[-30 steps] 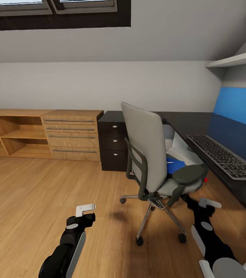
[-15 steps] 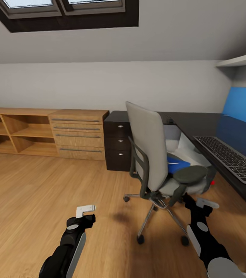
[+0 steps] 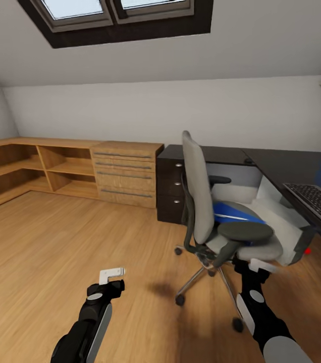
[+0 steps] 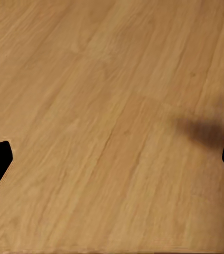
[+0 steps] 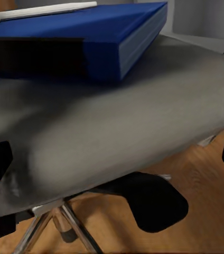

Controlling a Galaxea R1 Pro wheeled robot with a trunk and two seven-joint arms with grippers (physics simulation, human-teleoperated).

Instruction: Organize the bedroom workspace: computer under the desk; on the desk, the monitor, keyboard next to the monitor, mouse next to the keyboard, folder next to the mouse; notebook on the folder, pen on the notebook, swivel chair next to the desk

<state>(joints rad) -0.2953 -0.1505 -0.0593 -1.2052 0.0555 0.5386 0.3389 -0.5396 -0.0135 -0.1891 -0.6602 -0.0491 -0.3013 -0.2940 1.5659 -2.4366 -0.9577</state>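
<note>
So my right pincer point(image 3: 259, 265) sits low at the lower right of the frame, fingers spread wide, right by the swivel chair point(image 3: 221, 217) seat. The blue folder point(image 5: 85, 37) lies flat on that seat; my left pincer point(image 3: 112, 275) hangs open over the wood floor point(image 4: 112, 127), keyboard point(image 3: 318, 202) on the table point(image 3: 286, 166) at right

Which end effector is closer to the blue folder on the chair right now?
Right. The right end effector sits just in front of the swivel chair seat, facing the folder lying on it. The left end effector hangs over bare floor, well to the chair's left.
</note>
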